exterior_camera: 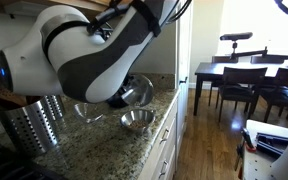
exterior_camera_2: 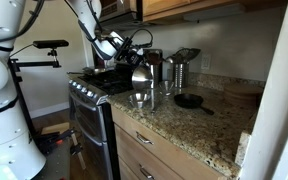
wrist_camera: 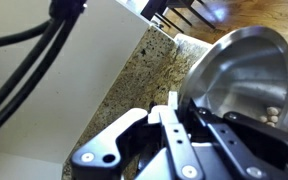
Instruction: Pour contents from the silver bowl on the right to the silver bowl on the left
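Observation:
My gripper [exterior_camera_2: 134,50] is shut on the rim of a silver bowl [exterior_camera_2: 142,75] and holds it tilted above the granite counter. In the wrist view the jaws [wrist_camera: 170,106] pinch the bowl's edge [wrist_camera: 239,65], and small pale pieces [wrist_camera: 275,115] lie inside it at the low side. A second silver bowl [exterior_camera_2: 141,98] stands upright on the counter just below the held one. In an exterior view the tilted bowl [exterior_camera: 136,90] hangs over the standing bowl [exterior_camera: 137,120]; my arm hides the gripper there.
A perforated metal holder [exterior_camera: 34,125] stands on the counter near another shiny bowl [exterior_camera: 87,112]. A black pan [exterior_camera_2: 188,100] and metal canisters [exterior_camera_2: 180,68] are close by. A stove [exterior_camera_2: 89,88] adjoins the counter. The counter edge [exterior_camera: 164,118] drops to the floor.

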Controlling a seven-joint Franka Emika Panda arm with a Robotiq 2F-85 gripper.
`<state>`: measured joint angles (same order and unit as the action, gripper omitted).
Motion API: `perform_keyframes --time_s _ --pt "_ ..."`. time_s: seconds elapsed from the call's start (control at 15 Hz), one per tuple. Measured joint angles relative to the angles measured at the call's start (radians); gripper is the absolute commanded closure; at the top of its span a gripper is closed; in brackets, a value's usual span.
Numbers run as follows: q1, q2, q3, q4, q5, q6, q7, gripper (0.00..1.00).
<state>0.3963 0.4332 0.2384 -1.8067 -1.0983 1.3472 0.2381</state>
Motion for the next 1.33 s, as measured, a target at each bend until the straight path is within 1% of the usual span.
perform_keyframes --time_s 0.47,0.87,1.07,1.33 --pt "0.027 0.004 0.017 0.0 -0.029 -0.046 0.003 0.92" --pt "0.027 0.013 0.016 0.016 -0.026 -0.079 0.006 0.92" --pt "0.016 0.018 0.008 0.036 -0.012 -0.081 0.023 0.92" --pt "-0.03 0.017 -0.019 0.083 0.031 -0.083 0.073 0.92"
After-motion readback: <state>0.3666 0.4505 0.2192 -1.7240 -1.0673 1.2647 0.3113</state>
